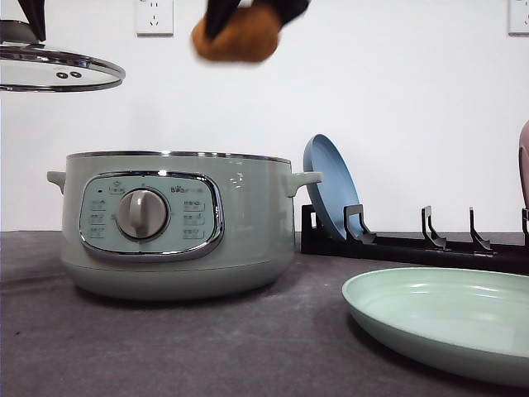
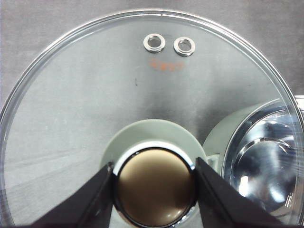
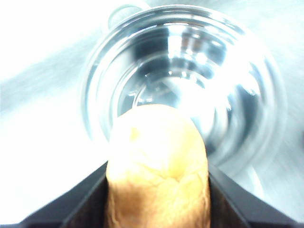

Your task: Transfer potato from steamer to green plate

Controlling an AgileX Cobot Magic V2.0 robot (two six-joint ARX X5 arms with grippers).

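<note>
High above the steamer (image 1: 175, 223), near the top edge of the front view, the right claw (image 1: 248, 12) is clenched on the potato (image 1: 235, 40), its dark fingers (image 1: 216, 15) pressing both sides of the orange-brown lump. The potato hangs well clear of the pot's chrome rim, roughly over the pot's right half. From the right wrist view the potato (image 3: 156, 166) sits between the two black fingers (image 3: 80, 204), and below it lies the shiny, open bowl of the steamer (image 3: 190, 85), blurred and washed out by glare.

Up at the far left, the left claw (image 2: 154, 190) grasps the knob (image 2: 154, 187) of the glass lid (image 1: 58, 70), one black finger (image 2: 90, 199) on each side of the knob's chrome-ringed cap. The lid (image 2: 95, 95) is held roughly level in the air, to the left of the steamer and higher than its rim; two small metal vent rings show near its edge. Through the glass the grey table (image 2: 57, 28) and part of the steamer's open bowl (image 2: 266, 156) are visible.

On the table (image 1: 207, 347) the steamer stands left of centre, dial facing forward. The green plate (image 1: 446, 318) lies flat at the near right, apart from the pot. Behind it a black rack (image 1: 413, 244) holds a blue plate (image 1: 331, 186) on edge, just right of the steamer's handle.
</note>
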